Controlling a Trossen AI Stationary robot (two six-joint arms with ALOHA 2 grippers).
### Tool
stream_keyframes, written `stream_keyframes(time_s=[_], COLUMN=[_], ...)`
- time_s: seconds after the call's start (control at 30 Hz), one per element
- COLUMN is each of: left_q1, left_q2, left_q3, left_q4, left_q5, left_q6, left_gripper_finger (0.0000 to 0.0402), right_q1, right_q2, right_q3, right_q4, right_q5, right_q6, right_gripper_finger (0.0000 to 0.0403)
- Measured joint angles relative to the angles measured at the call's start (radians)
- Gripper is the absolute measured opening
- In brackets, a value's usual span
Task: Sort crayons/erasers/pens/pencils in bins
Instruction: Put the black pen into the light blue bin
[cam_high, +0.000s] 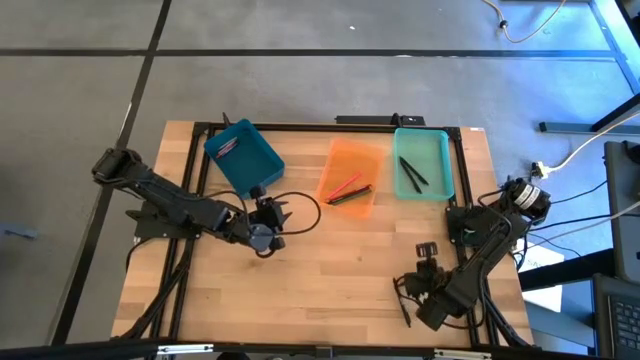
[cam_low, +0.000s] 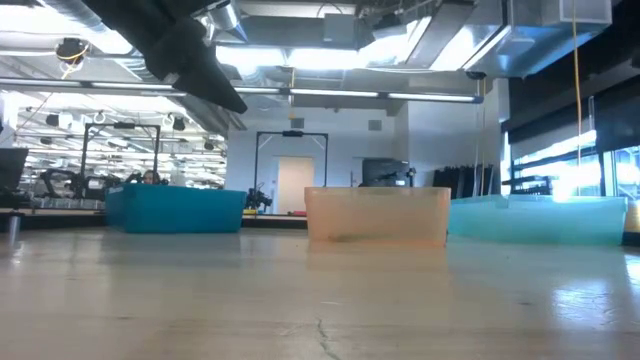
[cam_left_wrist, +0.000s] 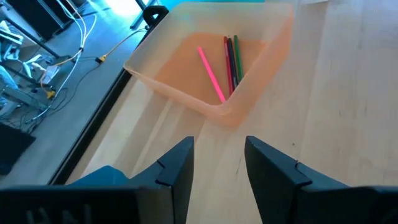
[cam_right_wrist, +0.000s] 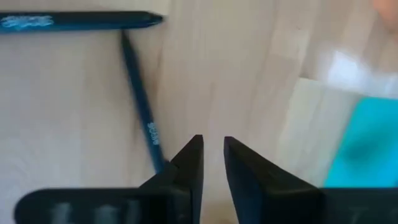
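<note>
Three bins stand along the table's far side: a blue bin (cam_high: 243, 155), an orange bin (cam_high: 352, 176) holding pink, red and green pencils (cam_left_wrist: 227, 62), and a teal bin (cam_high: 423, 163) holding dark pens (cam_high: 412, 172). Two dark blue pens (cam_right_wrist: 140, 106) lie flat on the wood in front of my right gripper (cam_right_wrist: 212, 152), whose fingers stand a narrow gap apart with nothing between them; it hovers near the table's near right corner (cam_high: 427, 252). My left gripper (cam_left_wrist: 217, 155) is open and empty above the table near the blue bin (cam_high: 272, 215), facing the orange bin.
A black frame (cam_high: 330, 127) runs round the table top. A black cable (cam_high: 300, 205) loops by the left gripper. Bare wood lies across the middle and near left of the table. In the low view the bins (cam_low: 378, 213) stand in a row at the far side.
</note>
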Motion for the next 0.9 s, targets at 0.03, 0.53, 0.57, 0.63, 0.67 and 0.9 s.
stream_keyframes(time_s=[0.03, 0.53, 0.57, 0.63, 0.67, 0.9], left_q1=[-0.003, -0.013, -0.013, -0.011, -0.008, 0.011], left_q2=[0.0, 0.0, 0.0, 0.0, 0.0, 0.0], left_q3=[0.0, 0.0, 0.0, 0.0, 0.0, 0.0], left_q4=[-0.003, -0.003, -0.004, -0.003, -0.003, 0.0], left_q5=[0.0, 0.002, 0.002, 0.002, 0.002, -0.006], left_q6=[-0.001, -0.023, -0.022, -0.022, -0.022, -0.022], left_gripper_finger=[0.0135, 0.0135, 0.0135, 0.0135, 0.0135, 0.0135], right_q1=[-0.003, -0.014, -0.014, -0.014, -0.014, -0.016], right_q2=[0.0, 0.0, 0.0, 0.0, 0.0, -0.001], right_q3=[-0.005, -0.07, -0.07, -0.07, -0.07, -0.15], right_q4=[0.008, 0.18, 0.18, 0.179, 0.18, 0.287], right_q5=[-0.02, 0.027, 0.024, -0.001, -0.021, -0.145], right_q6=[-0.007, 0.039, 0.046, 0.047, 0.04, -0.059], right_gripper_finger=[0.0069, 0.0102, 0.0114, 0.0139, 0.0151, 0.0187])
